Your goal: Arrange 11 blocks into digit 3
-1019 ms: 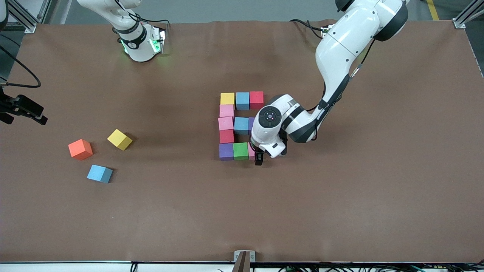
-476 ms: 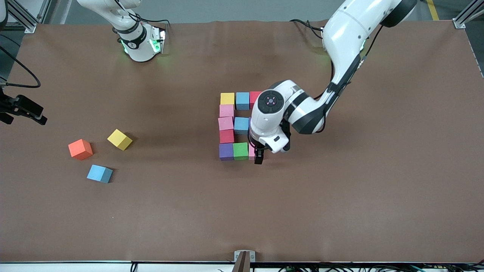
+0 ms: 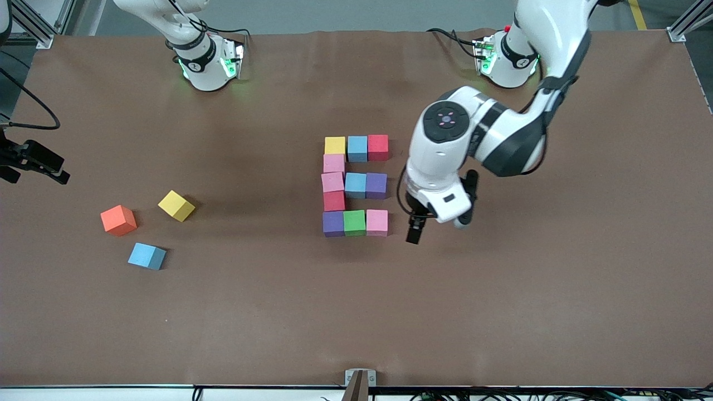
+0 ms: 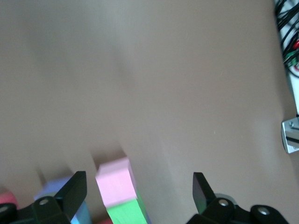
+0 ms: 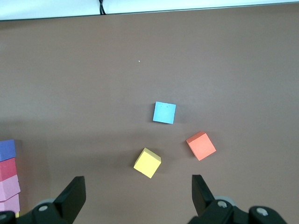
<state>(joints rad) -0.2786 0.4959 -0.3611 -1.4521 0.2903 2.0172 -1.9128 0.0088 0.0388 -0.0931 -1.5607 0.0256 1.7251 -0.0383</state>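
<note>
Eleven blocks lie touching in an E-like figure at mid-table. Its farthest bar is yellow (image 3: pixel 335 145), blue (image 3: pixel 357 148), red (image 3: pixel 377 147). The column runs down through two pink cubes (image 3: pixel 333 172) and a red one (image 3: pixel 334 200). The middle bar is blue (image 3: pixel 355 185) and purple (image 3: pixel 376 185); the nearest bar is purple (image 3: pixel 333 223), green (image 3: pixel 354 222), pink (image 3: pixel 376 222). My left gripper (image 3: pixel 437 223) hangs open and empty over bare table beside that pink cube (image 4: pixel 114 179), toward the left arm's end. My right gripper (image 5: pixel 138 190) is open, high over the loose cubes.
Three loose cubes lie toward the right arm's end: orange (image 3: pixel 118 220), yellow (image 3: pixel 176 205) and blue (image 3: pixel 147 256). My black right gripper juts in at that table edge. A metal bracket (image 3: pixel 360 379) sits at the front edge.
My left gripper has lifted off the nearest bar's pink end cube and swung toward the left arm's end, uncovering the pink and purple cubes. The right arm has not moved.
</note>
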